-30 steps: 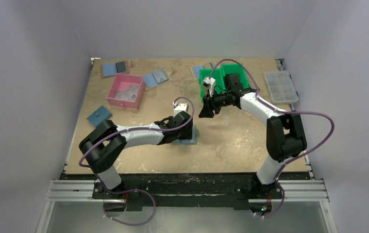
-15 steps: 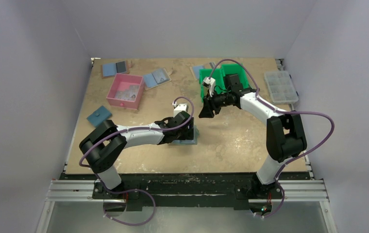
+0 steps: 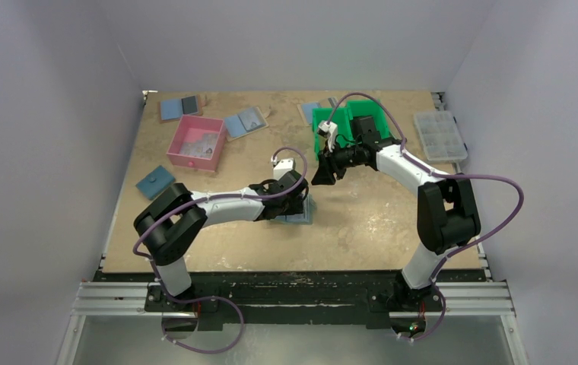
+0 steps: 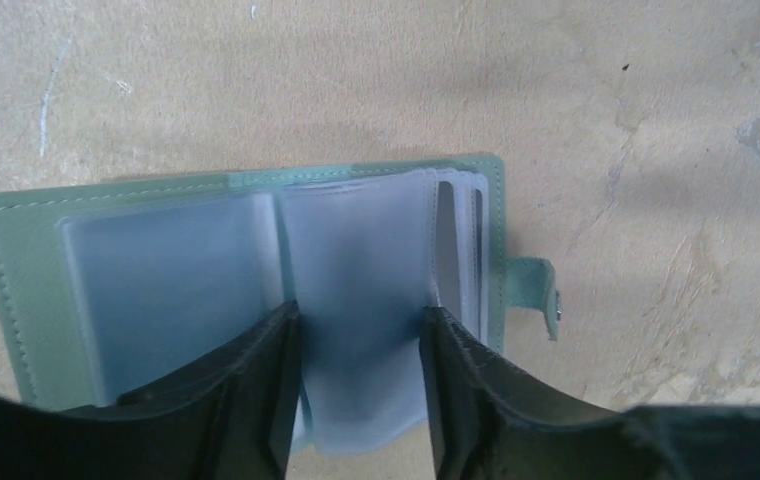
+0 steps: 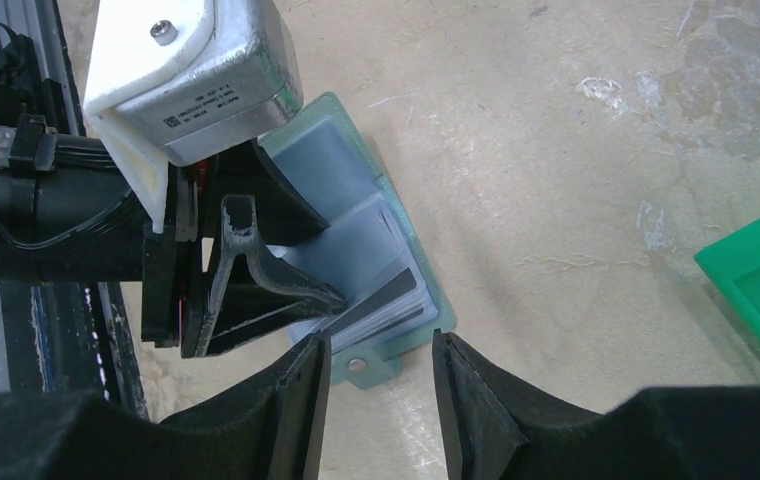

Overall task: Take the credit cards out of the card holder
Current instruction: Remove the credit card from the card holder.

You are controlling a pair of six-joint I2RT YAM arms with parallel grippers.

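The card holder [image 3: 302, 216] lies open on the table, grey-green rim [image 4: 246, 181], pale blue clear sleeves inside, snap tab at its right. My left gripper [image 3: 294, 204] is down on it, jaws open [image 4: 361, 322], and one raised sleeve page stands between the fingers. No orange-yellow credit cards show; only dark-striped edges sit in the stacked sleeves [image 5: 388, 291]. My right gripper [image 3: 322, 176] hovers off to the side of the holder, beyond its tab end [image 5: 360, 366], open and empty [image 5: 381, 348]. In the right wrist view the left gripper's fingers [image 5: 256, 290] rest on the holder [image 5: 426, 292].
A pink box [image 3: 195, 142] stands at the back left and a green bin [image 3: 347, 122] behind the right gripper. A clear organizer [image 3: 439, 135] sits at the far right. A dark blue wallet [image 3: 155, 182] and blue-grey folders [image 3: 179, 106] [image 3: 244, 122] lie on the left.
My left arm has reached a little further right over the holder. The right arm has not moved.
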